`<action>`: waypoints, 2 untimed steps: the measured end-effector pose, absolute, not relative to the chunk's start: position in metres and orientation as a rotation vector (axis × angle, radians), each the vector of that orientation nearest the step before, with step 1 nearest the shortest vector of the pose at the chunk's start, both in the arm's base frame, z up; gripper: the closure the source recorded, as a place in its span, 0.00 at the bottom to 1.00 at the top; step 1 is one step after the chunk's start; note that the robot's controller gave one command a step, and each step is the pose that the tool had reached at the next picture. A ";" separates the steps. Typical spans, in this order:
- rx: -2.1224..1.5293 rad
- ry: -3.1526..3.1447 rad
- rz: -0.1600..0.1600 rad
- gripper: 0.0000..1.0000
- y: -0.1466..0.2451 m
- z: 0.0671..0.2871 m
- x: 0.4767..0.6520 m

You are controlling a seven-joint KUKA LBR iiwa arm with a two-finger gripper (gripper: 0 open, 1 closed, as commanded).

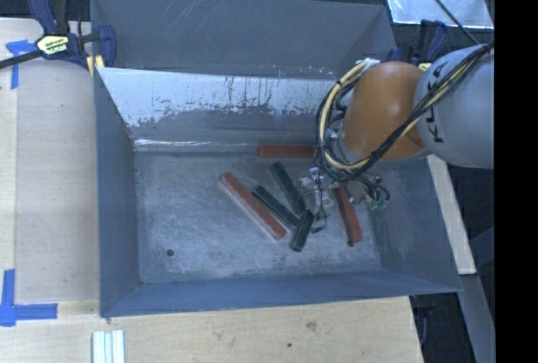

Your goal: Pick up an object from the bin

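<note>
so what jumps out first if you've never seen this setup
The arm's orange cover, looped with yellow and black cables, looms over the right side of the grey bin. Below it, right of the floor's middle, lies a small cluster: a long red-brown stick lying aslant, dark green sticks beside it, and a shorter red-brown stick further right. A third red-brown stick lies along the back wall.
</note>
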State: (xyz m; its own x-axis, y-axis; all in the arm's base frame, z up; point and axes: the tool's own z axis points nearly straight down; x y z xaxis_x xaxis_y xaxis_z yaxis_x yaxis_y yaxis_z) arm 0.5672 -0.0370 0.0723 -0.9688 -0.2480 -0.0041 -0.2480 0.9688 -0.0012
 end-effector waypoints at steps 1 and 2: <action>-0.393 3.113 -0.001 1.00 -0.037 0.072 0.567; -0.527 3.094 -0.001 0.00 -0.032 0.071 0.540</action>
